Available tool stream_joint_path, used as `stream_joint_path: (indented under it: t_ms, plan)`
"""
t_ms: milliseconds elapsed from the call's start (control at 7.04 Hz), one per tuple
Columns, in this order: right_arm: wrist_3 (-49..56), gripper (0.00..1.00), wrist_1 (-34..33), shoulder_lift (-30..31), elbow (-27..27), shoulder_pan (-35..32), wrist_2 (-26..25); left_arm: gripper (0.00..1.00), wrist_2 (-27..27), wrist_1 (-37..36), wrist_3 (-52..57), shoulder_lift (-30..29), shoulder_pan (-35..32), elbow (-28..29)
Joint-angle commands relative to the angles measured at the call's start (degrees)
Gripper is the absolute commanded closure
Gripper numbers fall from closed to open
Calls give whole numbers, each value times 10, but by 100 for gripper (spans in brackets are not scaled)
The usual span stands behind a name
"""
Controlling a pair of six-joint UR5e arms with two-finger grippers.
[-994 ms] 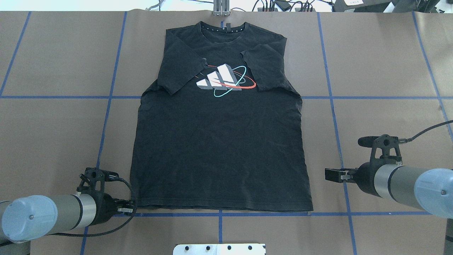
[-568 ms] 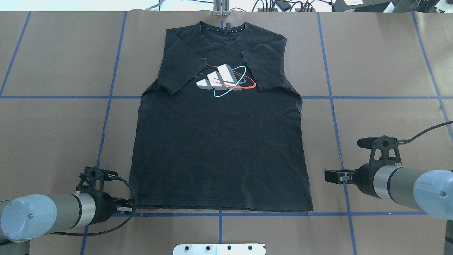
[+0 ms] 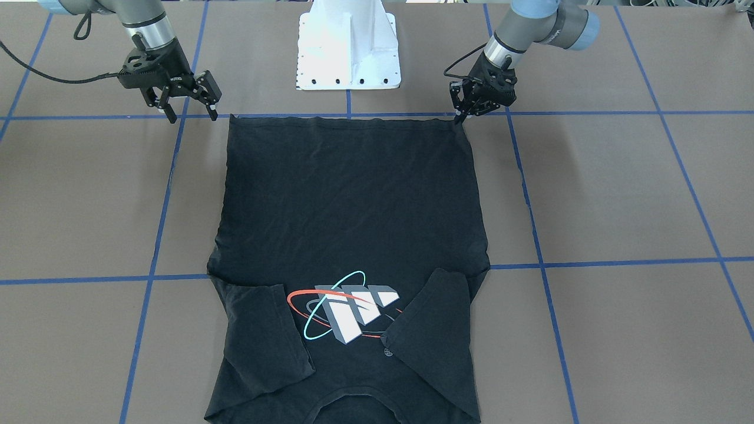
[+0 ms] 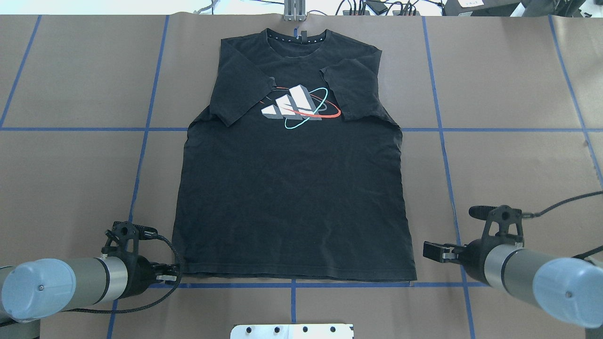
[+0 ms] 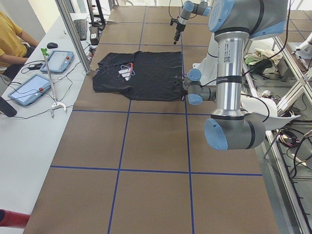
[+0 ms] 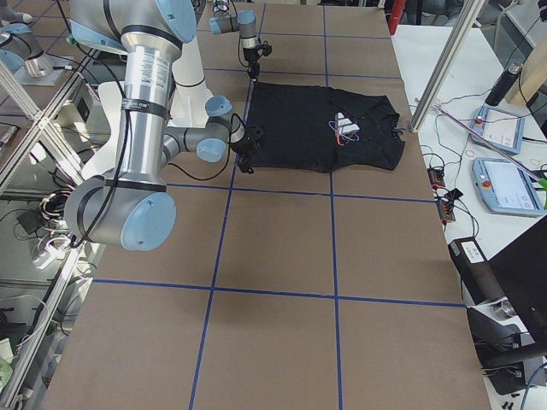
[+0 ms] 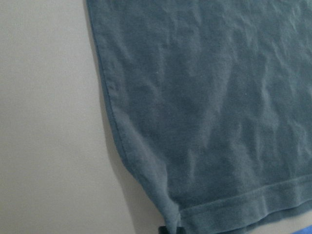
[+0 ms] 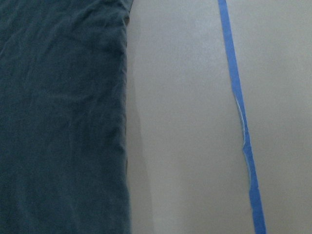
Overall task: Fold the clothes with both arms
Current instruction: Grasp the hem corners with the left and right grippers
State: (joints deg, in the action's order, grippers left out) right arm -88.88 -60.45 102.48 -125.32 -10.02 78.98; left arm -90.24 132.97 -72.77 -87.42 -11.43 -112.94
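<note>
The black T-shirt (image 4: 292,197) lies flat in the middle of the brown tabletop (image 4: 509,84), graphic (image 4: 294,107) upward, its collar (image 4: 297,36) at the far edge from the robot and its hem running along a blue tape line (image 4: 353,284) on the robot's side. Both short sleeves are folded inward over the chest: the one on the left arm's side (image 4: 238,92) covers an end of the red ellipse. The left gripper (image 3: 460,117) is down at the hem corner on its side, its fingers drawn together with the tips touching that corner; cloth is nipped between them. The right gripper (image 3: 192,113) is just beside the other hem corner, clear of the cloth, with its fingers spread apart. The white pedestal base (image 3: 349,53) stands on the robot's side of the hem, between the two arms. A small metal bracket (image 4: 295,10) sits at the tabletop's far edge just past the collar, with cables beyond it. On the side bench past the collar end are two tablet-like control units (image 5: 57,61) (image 5: 29,89), a thin stick with a green tip (image 5: 51,83), a slanted metal post (image 5: 75,34) and a seated person in a yellow sleeve (image 5: 12,39).
</note>
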Motion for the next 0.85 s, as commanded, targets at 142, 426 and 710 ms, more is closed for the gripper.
stream_joint_path:
  t_ms: [142, 426, 710]
  plan:
    - [-91, 11, 1, -6, 7, 80, -93, 100, 15, 2, 1, -2, 1, -2]
    - [-92, 23, -3, -52, 42, 91, -107, 100, 20, 2, 1, -3, 1, -4]
    - [-92, 29, -4, -70, 66, 91, -113, 100, 23, 2, 1, -3, 1, -4]
